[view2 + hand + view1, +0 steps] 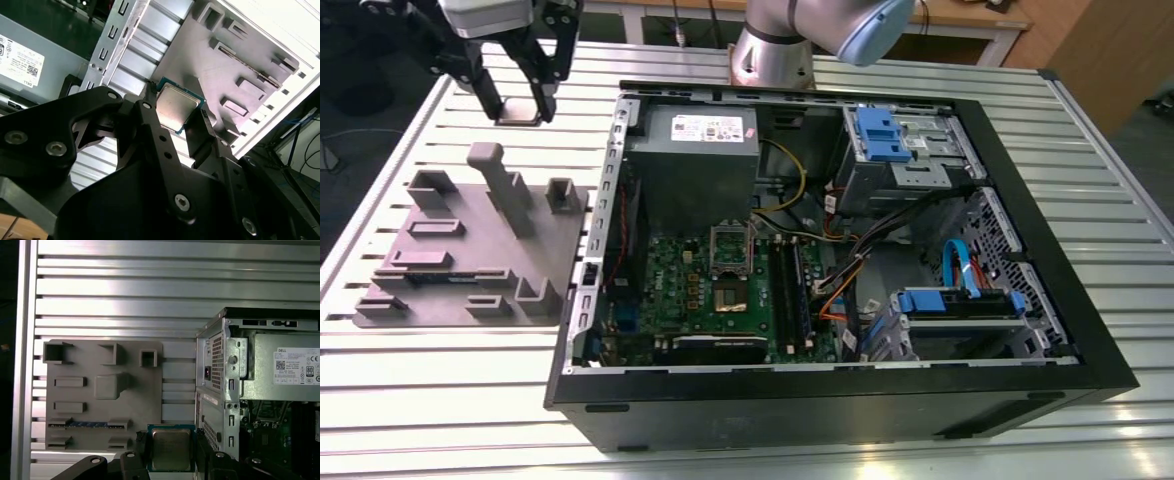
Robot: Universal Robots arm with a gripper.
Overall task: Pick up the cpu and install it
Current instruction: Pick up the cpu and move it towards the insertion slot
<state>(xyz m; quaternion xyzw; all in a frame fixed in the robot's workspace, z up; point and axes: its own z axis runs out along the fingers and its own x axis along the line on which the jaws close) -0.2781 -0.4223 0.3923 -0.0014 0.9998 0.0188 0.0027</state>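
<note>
Claw (520,106) pressed onto the cpu (522,113), pinching it by two opposite edges. The chip is held flat, up off the tabletop (427,400). It hangs above the far end of the grey moulded plate (467,250), just outside the open computer case (854,250) on the exterior view's left. Pick-up looks done. Install is not: the cpu is outside the case and well apart from the motherboard socket (731,247).
</note>
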